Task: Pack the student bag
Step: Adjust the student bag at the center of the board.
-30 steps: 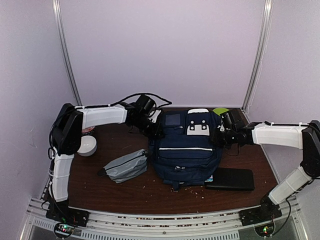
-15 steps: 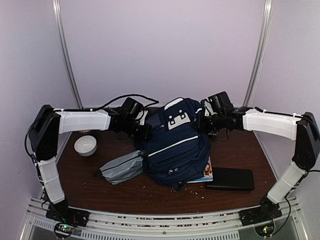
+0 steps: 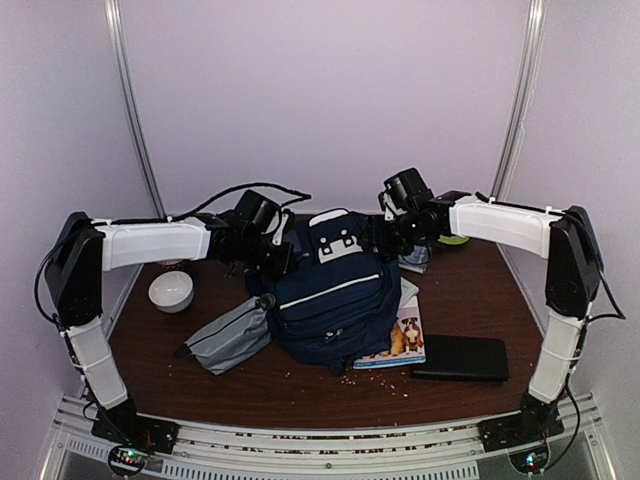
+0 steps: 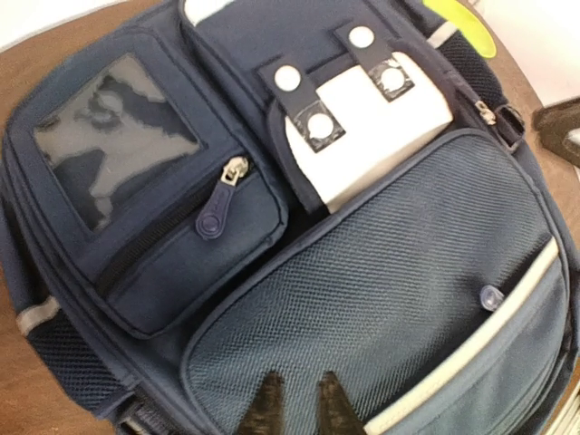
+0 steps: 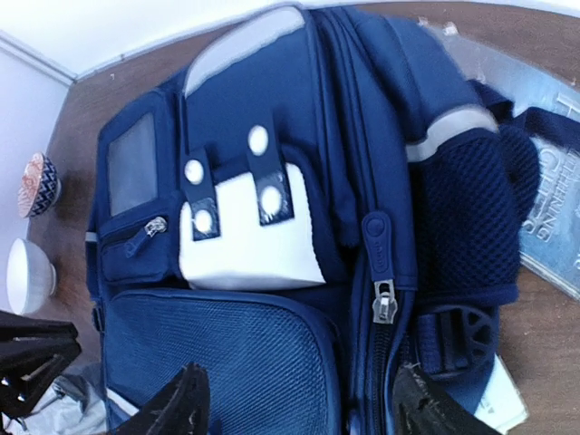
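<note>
Student bag [image 3: 330, 300] lies beneath both hands: right hand [image 5: 304, 408] spread wide, left hand [image 4: 299, 408] barely apart, neither gripping it

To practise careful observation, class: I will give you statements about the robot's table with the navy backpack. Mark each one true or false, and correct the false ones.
1. A white bowl stands on the table on the left arm's side of the student bag. True.
2. The grey pouch lies on top of the black case. False: the pouch lies at the bag's left side and the case at its right, well apart.
3. The right end effector is open above the bag. True: its jaws stand wide apart and hold nothing.
4. The bag hides the book completely. False: its cover, with dogs on it, sticks out from under the bag beside the case.
</note>
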